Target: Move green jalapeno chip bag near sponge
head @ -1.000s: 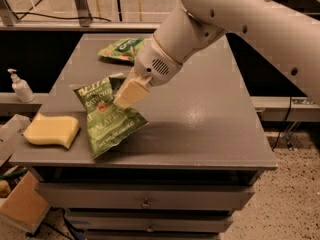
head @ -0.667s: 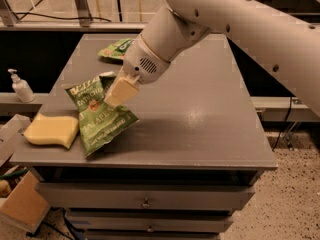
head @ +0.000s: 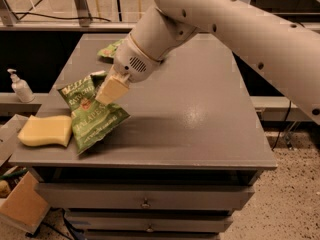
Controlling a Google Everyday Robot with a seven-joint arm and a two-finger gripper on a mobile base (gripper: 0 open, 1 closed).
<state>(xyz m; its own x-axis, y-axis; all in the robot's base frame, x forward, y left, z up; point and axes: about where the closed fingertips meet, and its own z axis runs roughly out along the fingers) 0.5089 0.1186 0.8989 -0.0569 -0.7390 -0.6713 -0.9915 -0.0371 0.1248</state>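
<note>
Camera view: gripper point(head: 111, 90) opening at the upper part of the chip bag point(head: 95, 118). Both have shifted slightly toward 9 o'clock since 0.7 s ago. The bag is tilted, its lower end on the table point(head: 200, 114), at the sponge's point(head: 44, 130) 3 o'clock and apparently touching it. The second bag point(head: 109, 49), at the gripper's 12 o'clock, is unmoved.

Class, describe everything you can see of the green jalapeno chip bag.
The green jalapeno chip bag looks like olive-green crinkly foil, with pale lettering and a small reddish emblem. It stands tilted near the front edge of the table, its lower corner resting on the top. Its upper part is at the gripper, jaws opening to release it. One edge appears to meet the sponge.
</note>
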